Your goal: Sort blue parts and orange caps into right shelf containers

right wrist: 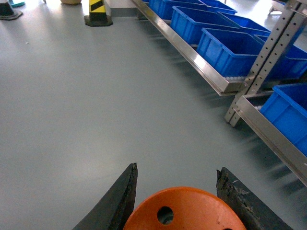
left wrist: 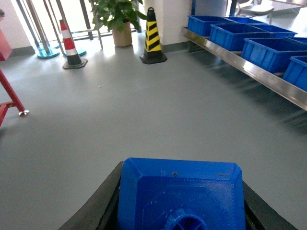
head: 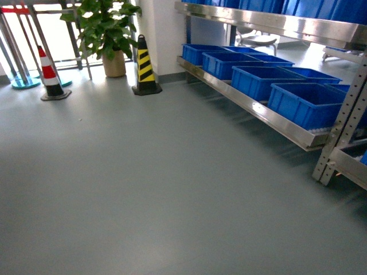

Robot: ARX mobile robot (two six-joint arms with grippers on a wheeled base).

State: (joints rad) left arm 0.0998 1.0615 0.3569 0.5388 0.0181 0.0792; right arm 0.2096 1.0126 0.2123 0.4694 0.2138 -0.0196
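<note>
Transit is the step in hand: both arms are loaded and the robot rolls over bare grey floor (head: 143,189) towards the shelf (head: 252,103) on the right. In the left wrist view the left gripper (left wrist: 180,211) pinches a blue part (left wrist: 180,191), its dark fingers (left wrist: 98,206) pressed against both sides of the block, which fills the bottom of that view. In the right wrist view the right gripper (right wrist: 184,211) clamps an orange cap (right wrist: 184,211), flat top with its small holes facing the camera, a black finger (right wrist: 120,196) hard against each side. Neither arm shows in the head view, so both are tucked low and close to the base.

Ahead, the right shelf containers (head: 309,103) sit in a row along the lower steel shelf, open tops up, with more of them on the rail above. A yellow-and-black cone (head: 145,66), a red-and-white cone (head: 51,74) and a potted plant (head: 109,34) stand by the far wall, well apart from the route.

Next, by the look of it, the base must close on the shelf's front edge and square up, then each arm has to lift its piece over a crate rim, under the upper rail, before letting go
</note>
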